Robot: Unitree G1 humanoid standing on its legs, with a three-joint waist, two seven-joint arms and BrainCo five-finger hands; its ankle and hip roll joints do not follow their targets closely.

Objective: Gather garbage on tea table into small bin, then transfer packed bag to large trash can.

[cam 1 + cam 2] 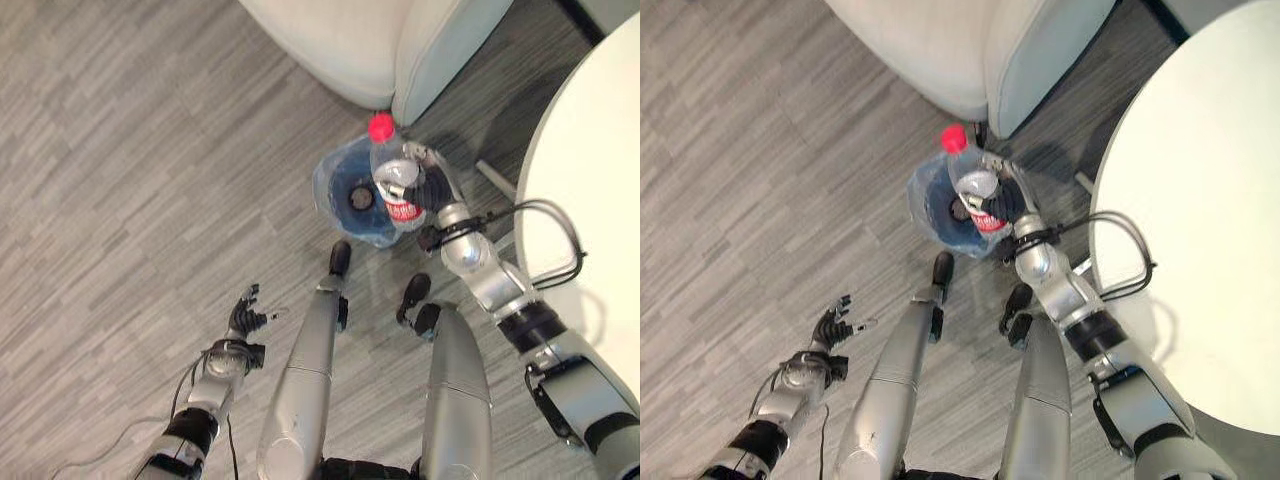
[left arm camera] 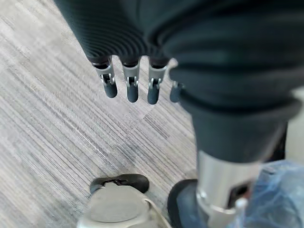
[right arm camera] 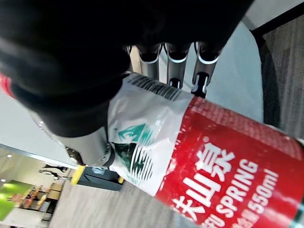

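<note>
- Setting: grey wood-grain floor (image 1: 120, 200), a pale upholstered chair (image 1: 400, 40) at the far side, and a round white worktop (image 1: 590, 180) on the robot's right.
- Task's thing: a clear plastic bottle (image 1: 395, 180) with a red cap (image 1: 381, 127) and a red-and-white label, held directly above the small bin (image 1: 350, 200), which stands on the floor near the foot of the chair and is lined with a bluish translucent bag.
- Right hand (image 1: 425, 185): fingers and thumb curled round the bottle at label height; the right wrist view shows the fingers (image 3: 173, 66) wrapped behind the label.
- Handling, as judged: the bottle looks light and thin-walled, so it would dent under a hard squeeze; the label film is smooth and may slip. The mid-body hold is the sensible place, clear of the cap. It is not fragile and a short drop should do it no harm.
- Bin liner, as judged: soft and flimsy; it will want gathering at the rim rather than gripping by the side.
- Left hand (image 1: 243, 318): low over the floor on the robot's left, well apart from the bin, fingers (image 2: 132, 88) loosely extended, holding nothing.
- Not determinable: whether the bottle contains liquid; the nature of a dark round object (image 1: 361, 198) inside the bin; part of the bin rim, covered by the bottle and hand. The worktop is cut off at the frame edge.
</note>
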